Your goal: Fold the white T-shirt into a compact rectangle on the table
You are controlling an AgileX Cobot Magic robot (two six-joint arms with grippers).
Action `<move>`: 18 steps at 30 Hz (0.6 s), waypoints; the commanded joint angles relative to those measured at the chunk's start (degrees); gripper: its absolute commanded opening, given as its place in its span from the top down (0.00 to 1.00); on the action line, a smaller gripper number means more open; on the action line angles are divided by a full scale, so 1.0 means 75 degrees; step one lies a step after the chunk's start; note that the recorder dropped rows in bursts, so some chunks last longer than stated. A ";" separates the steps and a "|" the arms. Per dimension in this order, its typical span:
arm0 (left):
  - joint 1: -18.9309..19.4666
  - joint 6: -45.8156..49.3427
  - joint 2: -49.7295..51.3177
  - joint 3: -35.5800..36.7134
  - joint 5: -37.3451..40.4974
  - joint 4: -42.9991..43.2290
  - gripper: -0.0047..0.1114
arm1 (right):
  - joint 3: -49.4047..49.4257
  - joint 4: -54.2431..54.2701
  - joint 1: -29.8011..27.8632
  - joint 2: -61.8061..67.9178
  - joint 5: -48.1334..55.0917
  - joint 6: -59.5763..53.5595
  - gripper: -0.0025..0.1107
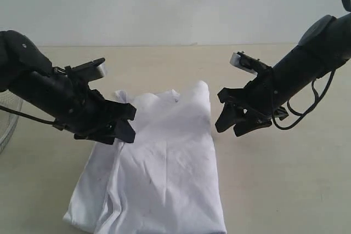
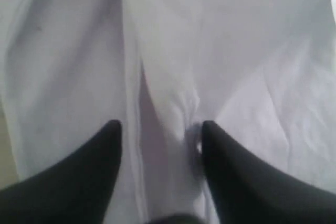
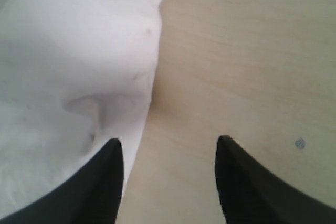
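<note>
The white T-shirt (image 1: 164, 157) lies plain side up on the table (image 1: 285, 179), folded lengthwise into a long strip with its sides turned in. My left gripper (image 1: 127, 121) hovers over the strip's upper left part. In the left wrist view this gripper (image 2: 161, 127) stands open, and a raised crease of the T-shirt (image 2: 236, 51) runs between its fingers. My right gripper (image 1: 227, 116) is open just off the strip's right edge. The right wrist view shows the right gripper (image 3: 169, 142) straddling bare table (image 3: 236, 51), one finger beside the T-shirt's (image 3: 68, 40) edge.
The rim of a round wire-mesh basket (image 1: 5, 119) shows at the far left edge, behind my left arm. A pale wall rises behind the table's far edge. Bare tabletop stretches right of the shirt and in front of my right arm.
</note>
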 commanded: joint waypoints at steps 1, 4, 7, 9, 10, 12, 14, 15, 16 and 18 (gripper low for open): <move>-0.0002 -0.0563 0.0001 0.0024 -0.0147 0.0031 0.42 | -0.0027 -0.0053 -0.0028 0.0000 0.0048 -0.0025 0.56; -0.0002 -0.0562 0.0034 0.0024 -0.0165 0.0031 0.45 | -0.0027 -0.0053 -0.0028 0.0000 0.0026 -0.0025 0.56; -0.0002 -0.0617 0.0406 0.0024 -0.0062 0.0031 0.45 | -0.0027 -0.0053 -0.0028 0.0000 0.0014 -0.0025 0.56; -0.0002 -0.0617 0.0640 0.0024 -0.0046 -0.0065 0.45 | -0.0027 -0.0053 -0.0028 0.0000 0.0014 -0.0025 0.56; -0.0002 -0.0617 0.0720 0.0024 -0.0046 -0.0169 0.45 | -0.0027 -0.0053 -0.0028 0.0000 0.0014 -0.0025 0.56; -0.0002 -0.0382 0.0888 0.0024 -0.0046 -0.0478 0.45 | -0.0027 -0.0053 -0.0028 0.0000 0.0004 -0.0025 0.56; -0.0002 -0.0056 0.0988 0.0024 -0.0046 -0.0800 0.45 | -0.0027 -0.0053 -0.0028 0.0000 -0.0004 -0.0025 0.56; -0.0002 0.0117 0.1046 0.0024 0.0022 -0.1049 0.45 | -0.0027 -0.0053 -0.0028 0.0000 -0.0016 -0.0025 0.56; -0.0002 0.0215 0.1095 0.0024 0.0041 -0.1191 0.45 | -0.0027 -0.0053 -0.0028 0.0000 -0.0016 -0.0025 0.56; -0.0002 0.0422 0.1172 0.0024 0.0037 -0.1475 0.45 | -0.0027 -0.0053 -0.0028 0.0000 -0.0016 -0.0025 0.56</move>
